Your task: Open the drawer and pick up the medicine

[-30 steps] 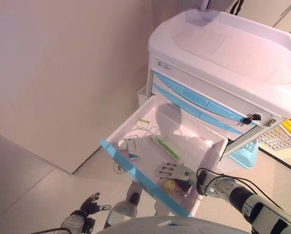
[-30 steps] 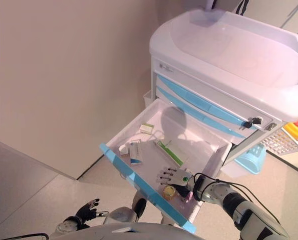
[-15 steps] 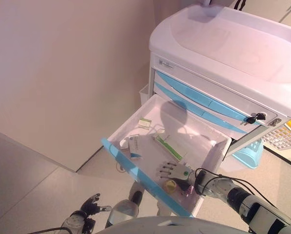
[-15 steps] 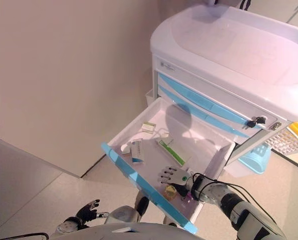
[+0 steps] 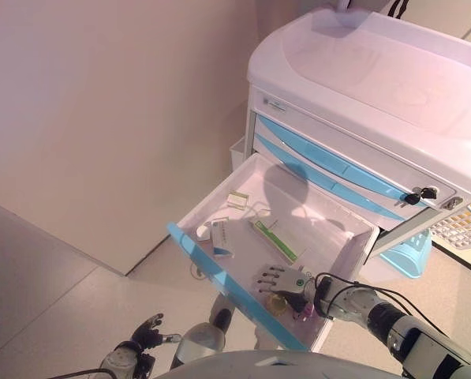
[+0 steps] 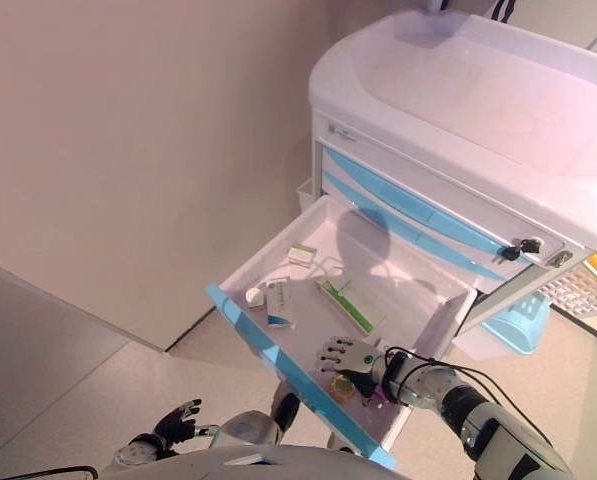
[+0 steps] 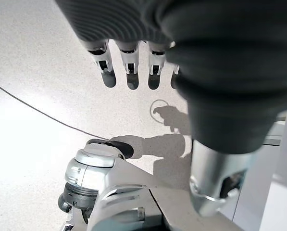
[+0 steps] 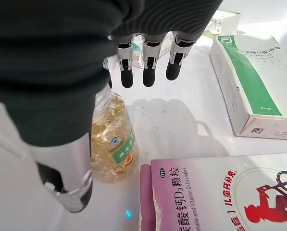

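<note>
The cart's lowest drawer (image 5: 208, 266), white with a blue front, stands pulled out. In it lie a clear bottle of yellow capsules (image 8: 113, 144), a pink box (image 8: 215, 192) and a long green-and-white box (image 8: 244, 82). My right hand (image 5: 281, 279) hovers inside the drawer near its front right corner, right above the bottle (image 5: 278, 303). Its fingers (image 8: 148, 67) are straight, the thumb is beside the bottle, and it holds nothing. My left hand (image 5: 144, 332) hangs low near the floor with relaxed fingers (image 7: 131, 62), empty.
A blue-and-white box (image 5: 221, 235), a small white bottle (image 5: 203, 232) and a small box (image 5: 237, 200) lie farther back in the drawer. The white cart (image 5: 361, 87) has closed blue drawers and keys (image 5: 416, 194) in its lock. A light blue basket (image 5: 409, 257) hangs at its right. A wall stands left.
The whole picture has shifted a little, so the camera moved. My right hand stays over the capsule bottle with its fingers straight. The left hand has not moved.
</note>
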